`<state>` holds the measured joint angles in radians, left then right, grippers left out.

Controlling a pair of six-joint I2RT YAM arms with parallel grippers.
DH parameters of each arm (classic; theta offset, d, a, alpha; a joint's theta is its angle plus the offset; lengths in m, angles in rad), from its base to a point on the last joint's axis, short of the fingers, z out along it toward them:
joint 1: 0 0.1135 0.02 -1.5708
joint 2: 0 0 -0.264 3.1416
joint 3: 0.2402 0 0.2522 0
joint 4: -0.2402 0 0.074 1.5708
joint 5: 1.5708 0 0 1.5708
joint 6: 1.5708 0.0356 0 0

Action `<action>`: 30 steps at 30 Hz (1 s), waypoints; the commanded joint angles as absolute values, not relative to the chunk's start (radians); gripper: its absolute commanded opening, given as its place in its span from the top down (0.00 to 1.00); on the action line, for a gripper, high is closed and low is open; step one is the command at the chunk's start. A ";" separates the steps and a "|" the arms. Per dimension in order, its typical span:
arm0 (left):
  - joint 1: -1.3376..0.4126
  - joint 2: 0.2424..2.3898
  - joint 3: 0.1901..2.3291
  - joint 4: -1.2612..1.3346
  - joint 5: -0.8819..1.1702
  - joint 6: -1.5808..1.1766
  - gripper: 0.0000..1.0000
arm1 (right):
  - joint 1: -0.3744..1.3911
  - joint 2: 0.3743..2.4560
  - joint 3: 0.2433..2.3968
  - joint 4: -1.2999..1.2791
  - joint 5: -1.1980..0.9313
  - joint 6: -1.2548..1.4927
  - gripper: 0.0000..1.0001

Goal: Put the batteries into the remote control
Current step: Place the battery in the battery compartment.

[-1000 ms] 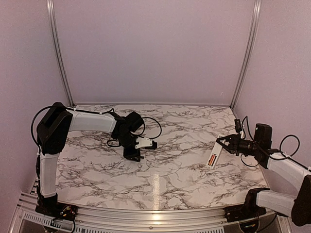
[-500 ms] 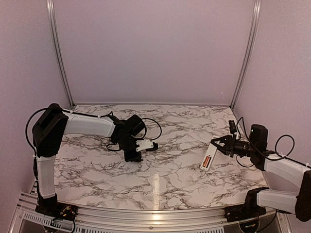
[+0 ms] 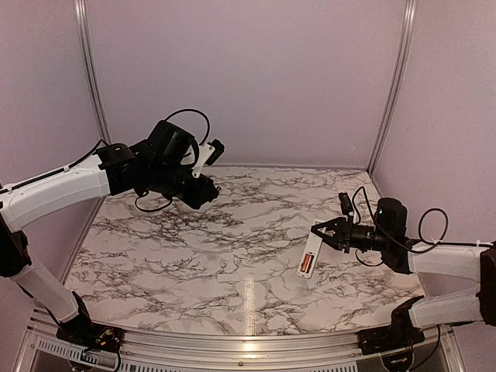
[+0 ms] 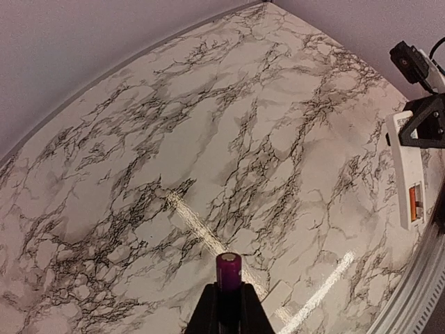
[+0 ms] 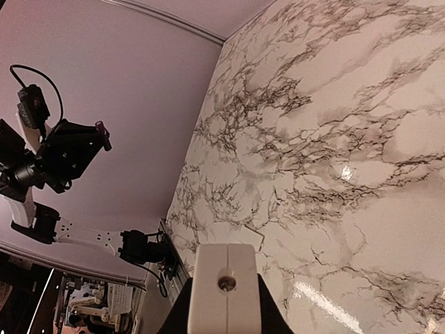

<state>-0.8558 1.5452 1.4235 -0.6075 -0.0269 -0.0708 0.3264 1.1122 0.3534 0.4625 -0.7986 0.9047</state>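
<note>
Left gripper (image 4: 228, 289): clenched on purple battery (image 4: 228, 268), tip poking past fingertips.
Right gripper (image 3: 318, 234): grasping remote control (image 3: 308, 258) by one end; orange battery (image 3: 307, 263) seated inside.

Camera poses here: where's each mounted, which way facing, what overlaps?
Top external: high behind the bases, looking down over the marble table; both arms show, the right arm holding the remote.
Left wrist: on the raised left arm, looking down toward the right arm; own jaws at the bottom edge, shut on a battery.
Right wrist: low over the table, facing the left arm; own jaws grip the remote's end.
Shared: top and left wrist both see the remote; the battery shows in both wrist views.
</note>
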 commanded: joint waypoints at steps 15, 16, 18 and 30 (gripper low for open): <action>-0.942 1.546 1.421 -0.716 0.078 -0.457 1.00 | 0.609 1.671 0.738 0.966 -0.643 1.099 1.00; -0.945 1.558 1.424 -0.719 0.077 -0.464 1.00 | 0.610 1.708 0.745 1.008 -0.647 1.128 1.00; -0.949 1.580 1.426 -0.719 0.078 -0.475 1.00 | 0.615 1.766 0.752 1.071 -0.647 1.162 1.00; -0.954 1.756 1.534 -0.736 0.169 -0.470 1.00 | 0.621 1.939 0.834 1.157 -0.672 1.254 1.00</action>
